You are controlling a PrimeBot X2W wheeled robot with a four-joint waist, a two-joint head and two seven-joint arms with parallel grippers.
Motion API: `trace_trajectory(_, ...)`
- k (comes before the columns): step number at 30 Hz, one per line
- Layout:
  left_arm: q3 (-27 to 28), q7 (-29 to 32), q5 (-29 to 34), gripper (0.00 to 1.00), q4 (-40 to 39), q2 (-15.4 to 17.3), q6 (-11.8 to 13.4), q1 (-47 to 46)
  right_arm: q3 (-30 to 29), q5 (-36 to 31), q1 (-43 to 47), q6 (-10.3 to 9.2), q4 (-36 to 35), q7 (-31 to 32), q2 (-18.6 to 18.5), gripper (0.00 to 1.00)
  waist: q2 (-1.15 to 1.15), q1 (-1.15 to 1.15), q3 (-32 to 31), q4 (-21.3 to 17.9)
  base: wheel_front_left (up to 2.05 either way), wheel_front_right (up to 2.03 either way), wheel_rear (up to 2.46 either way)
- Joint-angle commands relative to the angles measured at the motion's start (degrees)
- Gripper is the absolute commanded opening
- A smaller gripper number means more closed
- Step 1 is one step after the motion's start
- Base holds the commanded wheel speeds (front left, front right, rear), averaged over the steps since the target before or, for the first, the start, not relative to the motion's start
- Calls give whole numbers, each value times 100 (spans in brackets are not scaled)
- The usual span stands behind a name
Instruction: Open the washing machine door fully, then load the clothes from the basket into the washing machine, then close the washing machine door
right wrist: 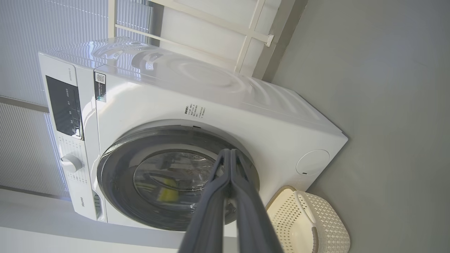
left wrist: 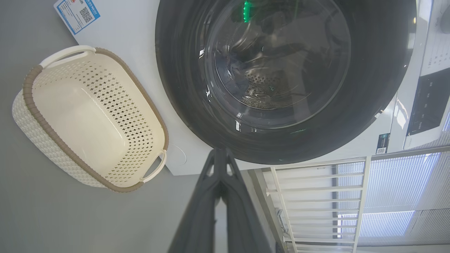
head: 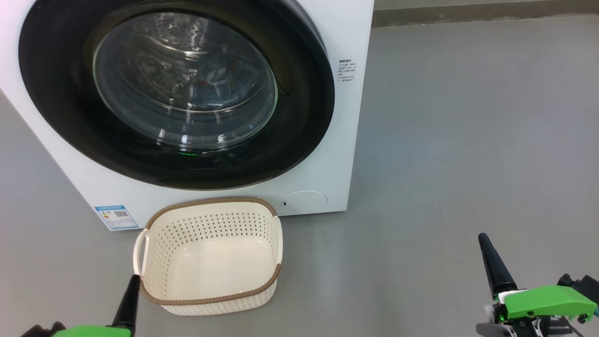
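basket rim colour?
Brown, woven look, around the cream perforated basket. Clearest in the head view.

The washer runs out of the head view at 12 and 10 o'clock, taking the top of its door with it. Reflections on the glass blur the clothes inside to a dim bluish patch. Print on the notice at 1 o'clock and the blue label at 8 o'clock is too small to read. The left gripper is cut off at 7 o'clock, the right gripper at 4 o'clock. In the right wrist view the basket is clipped at 5 o'clock, and fingers hide the door's rim at 6 o'clock. In the left wrist view the panel is cropped at 3 o'clock.
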Motion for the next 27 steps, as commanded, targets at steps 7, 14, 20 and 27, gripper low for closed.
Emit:
trace_trajectory(7, 186, 146, -564, 0, -45, 140, -85, -310, -4, 559, -69, -2, -194, 152, 5, 0, 0, 0, -5, 10, 0, 0, 0)
trace_trajectory(14, 209, 263, -1026, 0, 1, 147, -117, -373, -59, 1001, -64, -4, -211, 266, 9, 0, 0, 0, -10, 19, 0, 0, 0)
trace_trajectory(20, 229, 364, -1424, 0, 40, 152, -144, -427, -106, 1381, -59, -6, -226, 364, 12, 0, 0, 0, -15, 27, 0, 0, 0)
trace_trajectory(27, 240, 420, -1646, 0, 62, 155, -159, -457, -135, 1591, -57, -6, -234, 421, 16, 0, 0, 0, -17, 32, 0, 0, 0)
